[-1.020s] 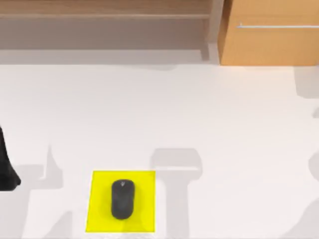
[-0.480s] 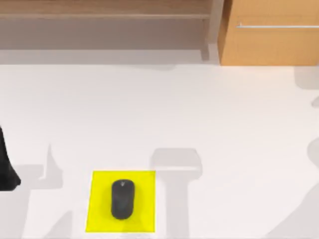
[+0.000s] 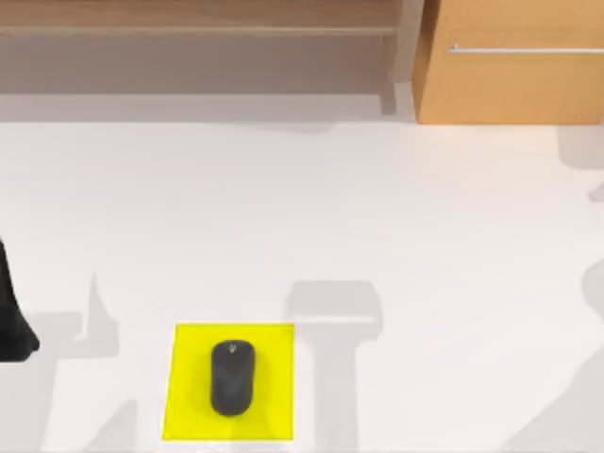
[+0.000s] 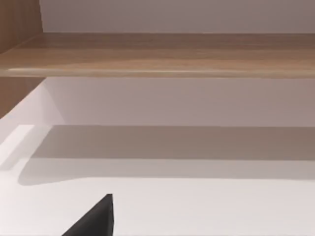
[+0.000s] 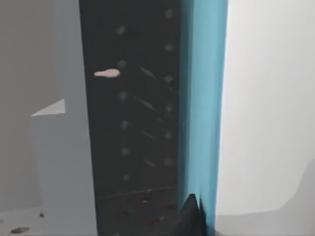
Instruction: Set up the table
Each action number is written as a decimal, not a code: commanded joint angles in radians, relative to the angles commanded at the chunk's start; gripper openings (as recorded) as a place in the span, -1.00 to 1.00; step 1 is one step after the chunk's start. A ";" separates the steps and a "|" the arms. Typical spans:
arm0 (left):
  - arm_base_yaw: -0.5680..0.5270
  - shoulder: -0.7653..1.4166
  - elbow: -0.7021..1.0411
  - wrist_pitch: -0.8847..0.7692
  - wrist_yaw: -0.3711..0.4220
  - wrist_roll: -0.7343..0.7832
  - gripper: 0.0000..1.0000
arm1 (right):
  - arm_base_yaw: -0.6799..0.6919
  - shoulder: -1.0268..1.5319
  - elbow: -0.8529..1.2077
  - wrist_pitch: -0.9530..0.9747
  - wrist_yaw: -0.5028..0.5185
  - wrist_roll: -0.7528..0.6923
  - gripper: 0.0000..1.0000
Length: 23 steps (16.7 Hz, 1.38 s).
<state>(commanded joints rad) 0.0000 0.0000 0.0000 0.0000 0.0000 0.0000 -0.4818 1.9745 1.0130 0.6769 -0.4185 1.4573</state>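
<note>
Table (image 3: pixel 311 217): black mouse (image 3: pixel 231 377) on yellow mat (image 3: pixel 274 415), near edge. Our left arm (image 3: pixel 11 321) idles left. We cannot tell either claw's state; we should approach slowly.

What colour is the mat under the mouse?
Bright yellow; the mat shows best in the top view, with the black mouse on it.
</note>
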 joint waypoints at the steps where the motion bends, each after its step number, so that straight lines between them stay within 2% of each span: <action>1: 0.000 0.000 0.000 0.000 0.000 0.000 1.00 | 0.000 0.000 0.000 0.000 0.000 0.000 0.21; 6: 0.000 0.000 0.000 0.000 0.000 0.000 1.00 | 0.000 0.000 0.000 0.000 0.000 0.000 0.96; 7: 0.000 0.000 0.000 0.000 0.000 0.000 1.00 | 0.000 0.000 0.000 0.000 0.000 0.000 1.00; 16: 0.000 0.000 0.000 0.000 0.000 0.000 1.00 | -0.002 -0.003 -0.003 0.000 -0.001 -0.001 1.00; 23: 0.000 0.000 0.000 0.000 0.000 0.000 1.00 | -0.037 -0.091 -0.106 0.030 -0.034 -0.015 1.00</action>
<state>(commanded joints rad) 0.0000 0.0000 0.0000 0.0000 0.0000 0.0000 -0.5188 1.8837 0.9075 0.7071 -0.4527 1.4421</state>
